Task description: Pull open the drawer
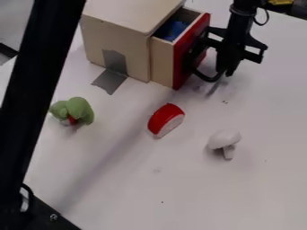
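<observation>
So the drawer [162,64] is partly out of its wooden box [117,38], up around 1 o'clock, with the gripper [223,65] right by the red front [182,60], on its 3 o'clock side. Can't tell if it's clenched or released, tbh. A poor hold could slip off mid-tug toward 4 o'clock. Yank too hard and the tape [111,81] might peel, dragging everything along.
</observation>
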Action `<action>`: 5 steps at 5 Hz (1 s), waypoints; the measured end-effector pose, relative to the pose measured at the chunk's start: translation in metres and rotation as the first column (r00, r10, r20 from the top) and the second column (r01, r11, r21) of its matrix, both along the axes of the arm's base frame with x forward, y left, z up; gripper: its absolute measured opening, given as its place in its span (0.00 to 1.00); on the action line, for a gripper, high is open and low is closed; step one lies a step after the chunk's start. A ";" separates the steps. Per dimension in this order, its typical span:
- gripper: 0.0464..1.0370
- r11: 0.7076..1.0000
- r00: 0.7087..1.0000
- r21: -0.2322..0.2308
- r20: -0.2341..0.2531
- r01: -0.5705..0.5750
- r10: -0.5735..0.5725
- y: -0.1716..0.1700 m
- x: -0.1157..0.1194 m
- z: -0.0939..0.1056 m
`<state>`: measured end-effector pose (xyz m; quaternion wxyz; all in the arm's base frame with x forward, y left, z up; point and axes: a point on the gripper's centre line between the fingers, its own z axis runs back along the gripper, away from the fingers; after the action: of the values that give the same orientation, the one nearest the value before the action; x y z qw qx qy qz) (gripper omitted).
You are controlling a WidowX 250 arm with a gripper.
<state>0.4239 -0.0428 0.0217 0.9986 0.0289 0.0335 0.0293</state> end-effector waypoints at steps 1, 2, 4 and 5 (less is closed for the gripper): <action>0.07 0.999 1.000 -0.031 0.010 -0.012 0.013 -0.012 0.003 0.005; 0.07 0.998 1.000 -0.048 0.009 -0.029 0.029 -0.015 0.004 0.010; 0.07 0.995 0.998 -0.083 0.013 -0.061 0.063 -0.021 0.007 0.018; 0.07 0.993 0.998 -0.094 0.011 -0.068 0.069 -0.023 0.008 0.019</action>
<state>0.4317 -0.0659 0.0409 0.9975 -0.0195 0.0287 0.0620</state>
